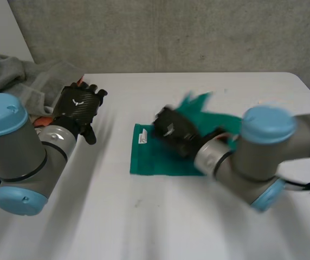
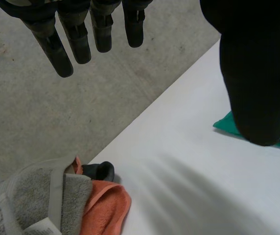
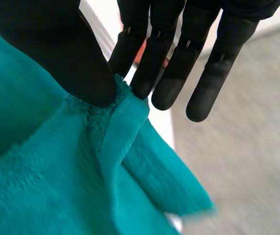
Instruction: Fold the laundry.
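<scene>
A teal cloth [image 1: 155,160] lies in the middle of the white table [image 1: 144,227], with its far part lifted. My right hand [image 1: 174,130] is over the cloth's far side. In the right wrist view the right hand [image 3: 66,54] pinches a bunched edge of the teal cloth [image 3: 57,186] between thumb and fingers, and the rest hangs below it. My left hand [image 1: 79,105] hovers off to the left of the cloth. Its fingers [image 2: 76,34] are straight and hold nothing. A corner of the teal cloth [image 2: 228,123] shows beside its thumb.
A pile of laundry sits at the table's far left corner: a grey towel [image 1: 30,76] [image 2: 32,196] over an orange cloth [image 2: 105,205], with a small black thing [image 2: 101,171] beside them. The table's far edge [image 2: 169,93] drops to a concrete floor.
</scene>
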Action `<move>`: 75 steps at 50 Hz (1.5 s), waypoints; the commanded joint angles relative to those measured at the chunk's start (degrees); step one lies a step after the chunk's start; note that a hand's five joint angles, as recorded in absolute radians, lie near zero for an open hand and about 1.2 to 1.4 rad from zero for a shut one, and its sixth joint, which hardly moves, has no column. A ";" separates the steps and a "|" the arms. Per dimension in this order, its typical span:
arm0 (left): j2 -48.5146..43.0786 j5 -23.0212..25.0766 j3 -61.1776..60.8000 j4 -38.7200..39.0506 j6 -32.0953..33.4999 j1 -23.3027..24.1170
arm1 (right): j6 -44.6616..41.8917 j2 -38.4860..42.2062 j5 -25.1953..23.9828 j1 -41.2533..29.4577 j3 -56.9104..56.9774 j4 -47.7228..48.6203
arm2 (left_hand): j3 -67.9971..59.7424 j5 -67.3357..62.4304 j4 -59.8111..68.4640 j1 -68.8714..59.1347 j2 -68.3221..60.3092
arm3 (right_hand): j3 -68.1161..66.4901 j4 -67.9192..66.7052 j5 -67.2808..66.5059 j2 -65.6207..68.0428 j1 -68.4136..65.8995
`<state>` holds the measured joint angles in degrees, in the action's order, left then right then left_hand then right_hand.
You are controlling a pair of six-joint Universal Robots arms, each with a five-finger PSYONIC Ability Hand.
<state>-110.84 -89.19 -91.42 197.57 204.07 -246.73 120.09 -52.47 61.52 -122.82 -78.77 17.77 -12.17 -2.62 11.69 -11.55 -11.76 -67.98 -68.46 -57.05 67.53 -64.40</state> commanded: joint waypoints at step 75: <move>-31.81 -8.36 38.07 -15.72 -12.56 18.04 | 56.74 8.68 12.04 8.47 22.07 -30.76 | 1.79 2.24 -1.31 1.17 1.38 | 57.98 58.46 57.05 -57.53 54.40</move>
<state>-140.45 -91.49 -54.31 186.44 190.85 -226.60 177.59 -50.22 73.99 -113.41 -63.96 -7.40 -11.80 -2.63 11.40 -9.91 -11.47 -12.05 -12.09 -2.49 12.14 -12.85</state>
